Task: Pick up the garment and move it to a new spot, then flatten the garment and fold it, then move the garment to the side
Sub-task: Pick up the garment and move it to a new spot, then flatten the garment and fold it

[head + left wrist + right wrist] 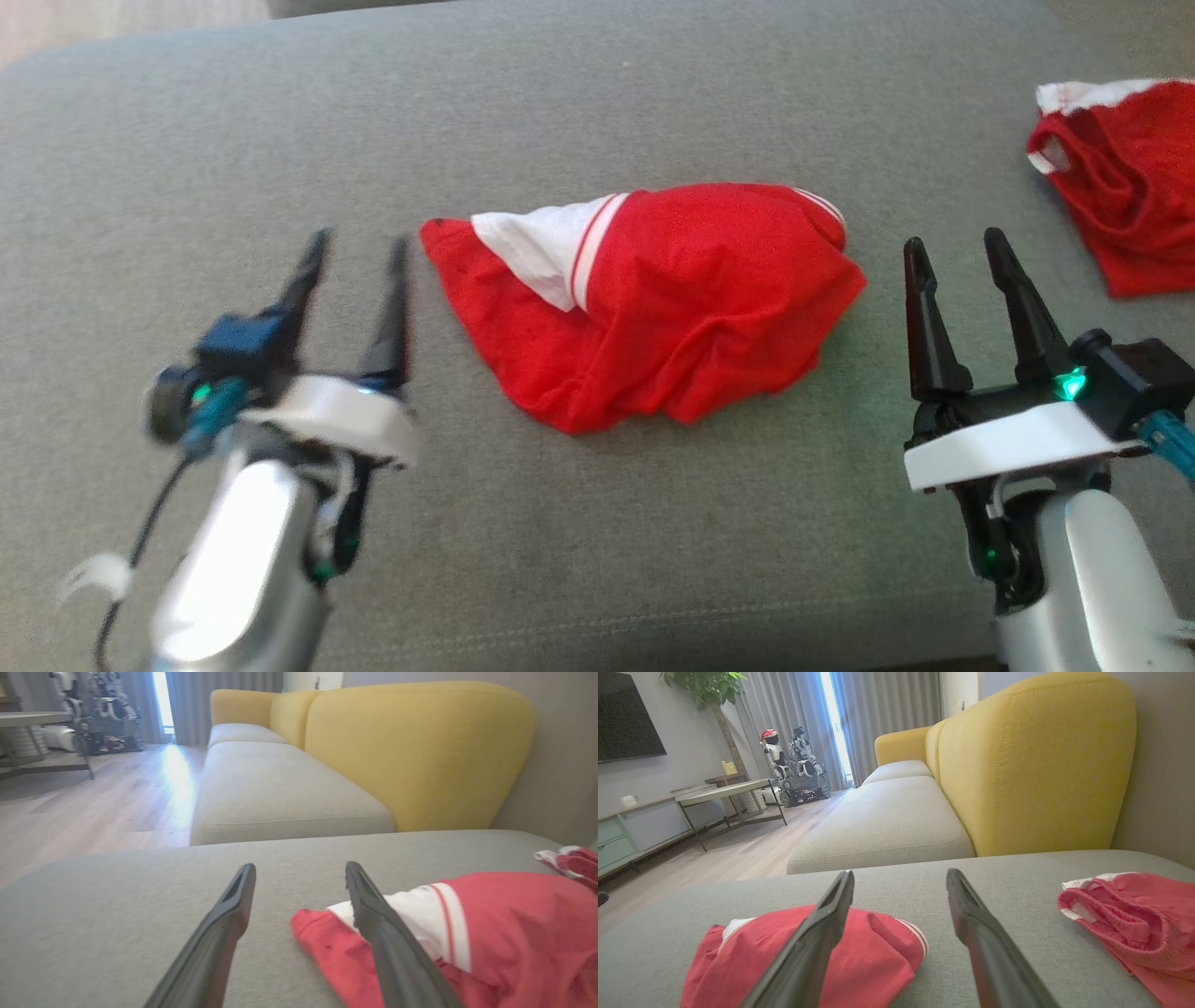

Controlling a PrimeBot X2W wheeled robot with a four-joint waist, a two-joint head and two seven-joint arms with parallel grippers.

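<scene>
Red/white garment (653, 299) lies crumpled mid grey sofa seat (597, 103), btwn the two hands. L hand (362, 239) just beside its left edge, fingers apart, empty. R hand (954, 240) near its right side, fingers apart, empty. 2nd red garment (1120, 187) at far right, well apart.

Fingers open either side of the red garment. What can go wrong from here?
1. The red garment lies bunched and doubled over: a pinch may take several layers, so it won't spread flat.
2. A second red garment lies near the right fingers, which might snag it.
3. The left fingers sit off the garment's corner and may close on cushion alone.
</scene>
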